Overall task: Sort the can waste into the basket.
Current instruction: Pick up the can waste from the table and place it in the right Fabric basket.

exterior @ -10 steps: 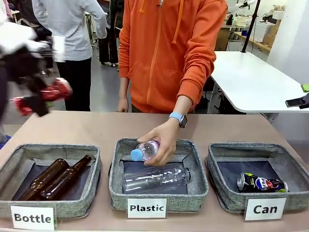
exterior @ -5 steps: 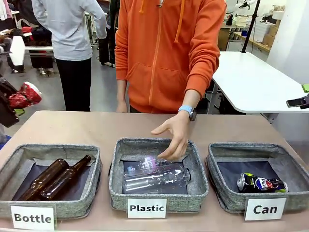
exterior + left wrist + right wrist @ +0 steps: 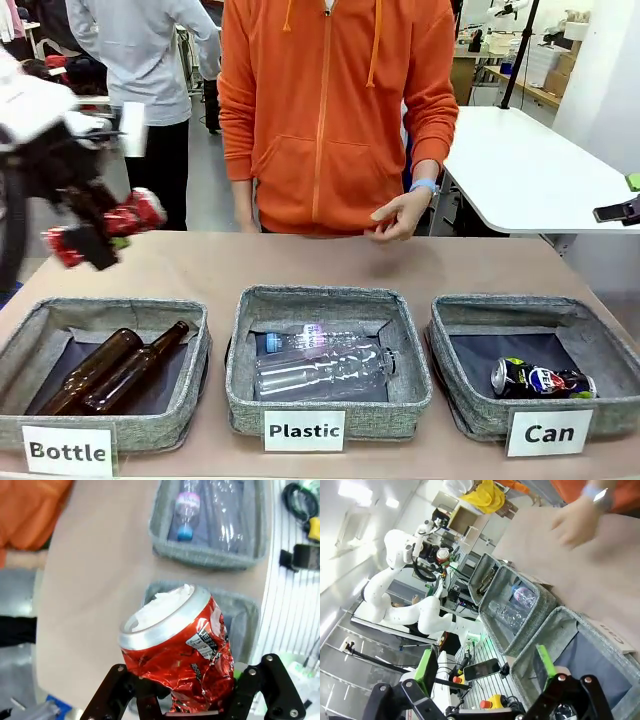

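Front view, L to R: left tool (image 3: 85,228) at mid-left edge of frame, up above the tabletop (image 3: 200,265), pinching the red can (image 3: 105,225), motion-blurred. Left wrist view shows it plainly: the can (image 3: 175,652) is crumpled, open top facing the cam, clamped at its lower part btw both fingers (image 3: 150,700). Lower left of front frame: "Bottle" basket (image 3: 100,330) w/ two brown bottles (image 3: 110,370) lying side by side. Centre bottom: "Plastic" basket (image 3: 325,300) w/ clear plastic bottles (image 3: 320,370), one blue-capped. Above it, upper centre, person in orange hoodie (image 3: 330,110) stands at far side, hand (image 3: 400,213) hanging over the far tabletop edge, apart from the baskets. Lower right: "Can" basket (image 3: 530,310) w/ the dark can (image 3: 540,380) lying on its side near the front wall. Right wrist view: right tool (image 3: 485,672) at bottom of frame, fingers spread wide, nothing btw them, "Can" basket (image 3: 570,625) beneath at lower right.
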Controlling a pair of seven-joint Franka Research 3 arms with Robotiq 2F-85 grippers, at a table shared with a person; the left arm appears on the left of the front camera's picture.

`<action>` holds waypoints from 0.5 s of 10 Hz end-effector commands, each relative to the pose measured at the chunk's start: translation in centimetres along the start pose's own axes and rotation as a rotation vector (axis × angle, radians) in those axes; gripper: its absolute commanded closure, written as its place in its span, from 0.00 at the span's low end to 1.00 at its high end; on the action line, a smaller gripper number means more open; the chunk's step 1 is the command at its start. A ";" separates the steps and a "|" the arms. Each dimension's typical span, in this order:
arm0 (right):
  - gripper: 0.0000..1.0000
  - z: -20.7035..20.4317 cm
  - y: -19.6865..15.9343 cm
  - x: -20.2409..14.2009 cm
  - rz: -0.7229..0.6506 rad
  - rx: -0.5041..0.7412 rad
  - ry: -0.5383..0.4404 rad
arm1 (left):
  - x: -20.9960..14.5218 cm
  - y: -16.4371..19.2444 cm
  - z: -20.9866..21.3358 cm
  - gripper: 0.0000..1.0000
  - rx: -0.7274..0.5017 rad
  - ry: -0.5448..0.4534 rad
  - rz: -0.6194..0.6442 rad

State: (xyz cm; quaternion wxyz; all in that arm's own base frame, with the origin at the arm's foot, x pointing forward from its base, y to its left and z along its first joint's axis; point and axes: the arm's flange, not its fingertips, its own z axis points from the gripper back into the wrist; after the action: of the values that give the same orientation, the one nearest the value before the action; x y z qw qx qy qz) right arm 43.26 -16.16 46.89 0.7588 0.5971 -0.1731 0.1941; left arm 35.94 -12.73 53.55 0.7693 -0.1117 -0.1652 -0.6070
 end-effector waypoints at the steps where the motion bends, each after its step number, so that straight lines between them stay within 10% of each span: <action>1: 0.00 1.8 0.5 -0.9 -0.025 -0.020 0.003 | 7.9 1.5 -4.0 1.00 0.011 -0.006 -0.044; 5: 0.00 8.4 3.5 -7.9 -0.079 -0.138 0.026 | 28.7 -0.4 -13.9 1.00 0.033 -0.197 -0.304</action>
State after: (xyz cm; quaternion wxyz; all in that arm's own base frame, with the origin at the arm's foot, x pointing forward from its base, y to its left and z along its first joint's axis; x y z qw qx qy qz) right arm 36.00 -23.94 47.39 0.8013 0.5577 -0.1474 0.1584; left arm 40.53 -40.95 51.78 0.6712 -0.1321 -0.2487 -0.6857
